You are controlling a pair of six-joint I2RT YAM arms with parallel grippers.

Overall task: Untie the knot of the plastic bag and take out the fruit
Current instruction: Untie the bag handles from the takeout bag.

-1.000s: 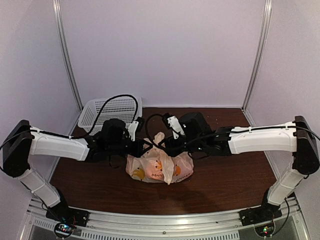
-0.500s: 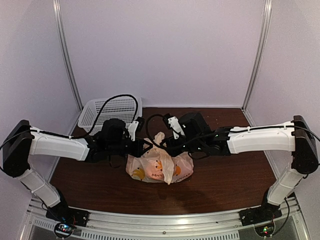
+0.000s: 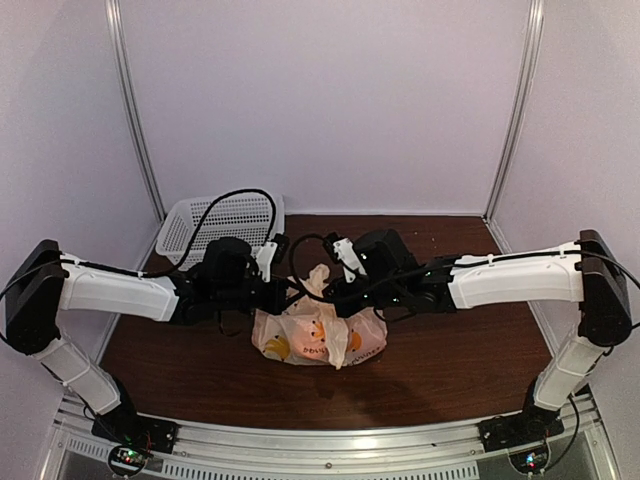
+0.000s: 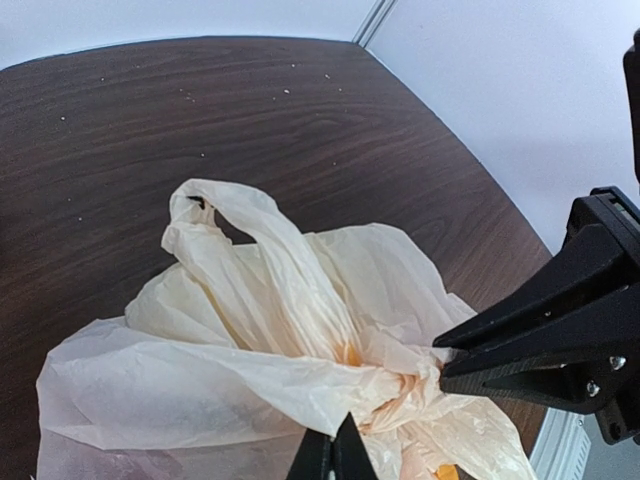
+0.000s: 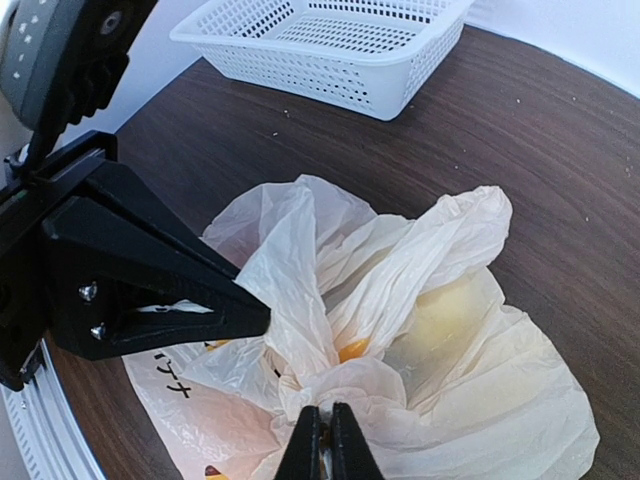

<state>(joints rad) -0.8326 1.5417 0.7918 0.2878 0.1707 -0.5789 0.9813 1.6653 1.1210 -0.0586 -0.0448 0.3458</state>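
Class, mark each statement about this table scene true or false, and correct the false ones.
1. The knot on the bag is tied. True.
2. The fruit sits in the basket. False: no fruit shows in the basket; the fruit is inside the bag.
3. The left gripper and the right gripper are each shut on the bag's film by the knot. True.
4. The bag lies in the basket. False: it lies on the table, apart from the basket.

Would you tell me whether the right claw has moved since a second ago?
Yes. The right claw has closed and now pinches the plastic bag's knot.
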